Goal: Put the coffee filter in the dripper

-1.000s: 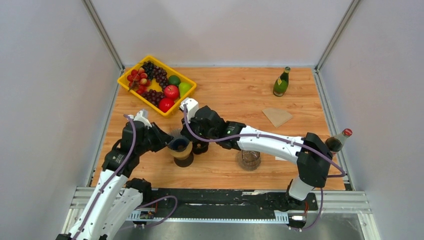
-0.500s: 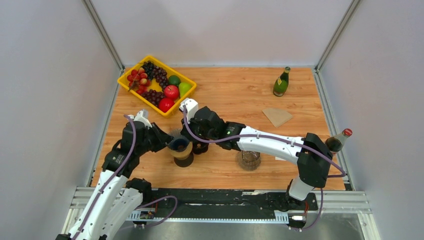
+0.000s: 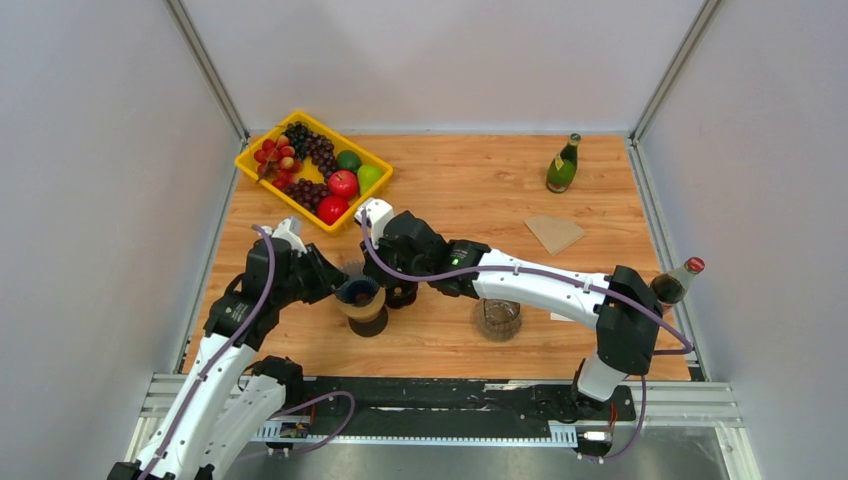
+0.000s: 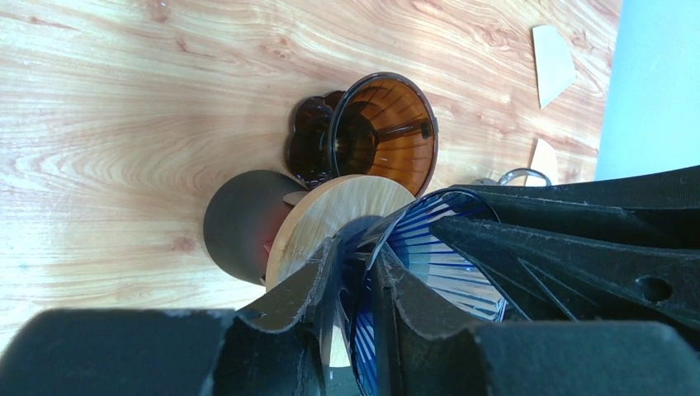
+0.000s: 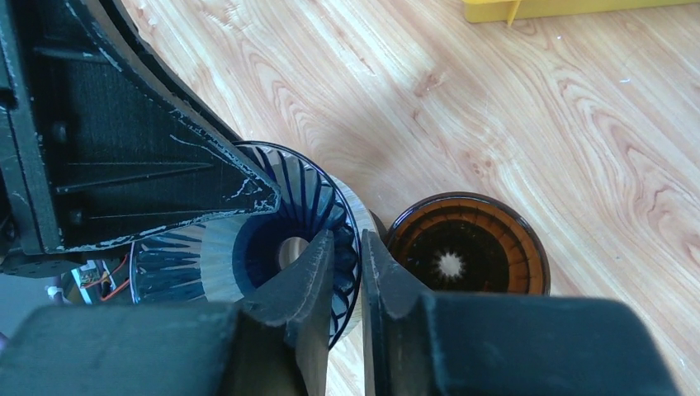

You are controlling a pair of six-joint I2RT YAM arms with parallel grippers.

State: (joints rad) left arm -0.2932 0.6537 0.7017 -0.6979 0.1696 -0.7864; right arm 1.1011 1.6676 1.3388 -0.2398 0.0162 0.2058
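- At the rim of the blue coffee filter, the left gripper (image 4: 355,285) and right gripper (image 5: 345,256) straddle opposite sides with narrow fingers. Whether they pinch it, I cannot tell.
- A piece of brown paper lies flat on the table (image 3: 480,190), well apart, near the green bottle (image 3: 562,165).
- Lift your right fingers straight up so the filter does not tip off its wooden collar (image 4: 330,206), with the left steadying.
- Mind the amber dripper (image 5: 466,247) just beside.

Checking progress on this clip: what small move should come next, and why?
Probably the right end effector should release the blue ribbed coffee filter at its rim and lift away. The left end effector also pinches that rim, the filter sits in the dripper, and a piece of brown paper lies flat near the green bottle.
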